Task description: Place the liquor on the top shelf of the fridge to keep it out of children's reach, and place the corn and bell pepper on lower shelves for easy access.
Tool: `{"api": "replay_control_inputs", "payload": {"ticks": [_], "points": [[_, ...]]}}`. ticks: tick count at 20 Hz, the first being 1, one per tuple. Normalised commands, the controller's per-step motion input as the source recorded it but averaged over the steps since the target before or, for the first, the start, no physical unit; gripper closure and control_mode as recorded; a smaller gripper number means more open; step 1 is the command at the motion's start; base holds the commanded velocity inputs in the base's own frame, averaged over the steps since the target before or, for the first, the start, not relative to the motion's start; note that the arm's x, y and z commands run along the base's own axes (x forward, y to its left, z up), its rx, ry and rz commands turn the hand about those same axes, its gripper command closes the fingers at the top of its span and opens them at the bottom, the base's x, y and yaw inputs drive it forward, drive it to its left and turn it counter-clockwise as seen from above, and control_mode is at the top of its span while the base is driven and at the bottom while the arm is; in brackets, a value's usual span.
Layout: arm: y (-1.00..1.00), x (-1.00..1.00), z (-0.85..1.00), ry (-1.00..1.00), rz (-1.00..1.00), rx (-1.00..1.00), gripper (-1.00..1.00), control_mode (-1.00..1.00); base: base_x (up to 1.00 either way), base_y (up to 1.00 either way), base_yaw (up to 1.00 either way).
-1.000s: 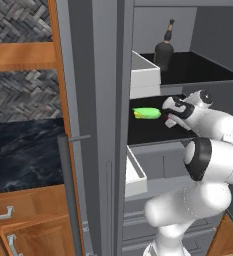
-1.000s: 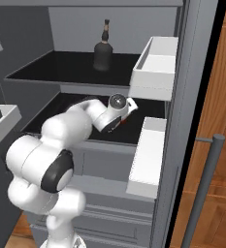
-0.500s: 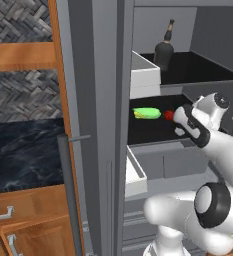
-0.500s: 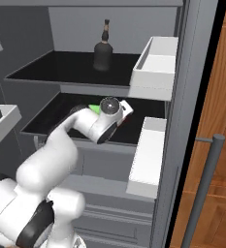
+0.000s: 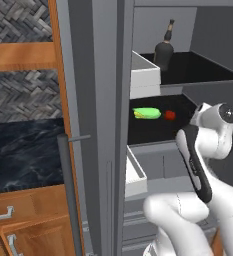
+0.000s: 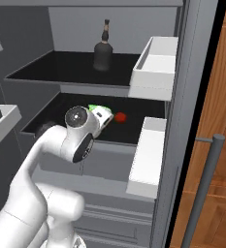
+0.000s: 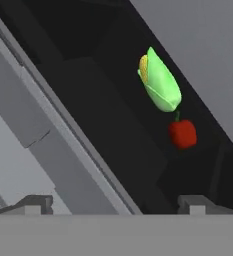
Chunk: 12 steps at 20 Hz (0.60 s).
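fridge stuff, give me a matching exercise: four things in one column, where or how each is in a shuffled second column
1. liquor
2. corn
3. bell pepper
4. gripper

A. open, holding nothing, in front of the lower shelf
B. upright on the top shelf
C. small and red, lying beside the green ear
D. green, lying on the lower shelf, on the door-bin side of the red thing

Pairs: 1-B, 2-D, 3-C, 4-A

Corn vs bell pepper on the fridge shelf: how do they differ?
Colour: the corn is bright green with a yellowish end, the bell pepper is red. Shape: the corn is elongated and lies on its side, the pepper is round. Size: the corn is much larger than the pepper. Both rest close together on the same lower shelf, under the liquor.
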Motion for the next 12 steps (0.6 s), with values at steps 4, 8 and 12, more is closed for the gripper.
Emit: {"api": "replay_control_inputs", "payload": {"ticks": [4,8,12], "points": [[0.21,-1.0,0.52,0.0,0.09,-0.11,-1.0,-1.0,0.0,0.0,0.0],[0.12,-1.0,0.62,-0.07,0.08,-0.07,-1.0,-1.0,0.0,0.0,0.0],[0.01,-0.97,0.82,-0.2,0.07,-0.02,-1.0,-1.0,0.0,0.0,0.0]]}}
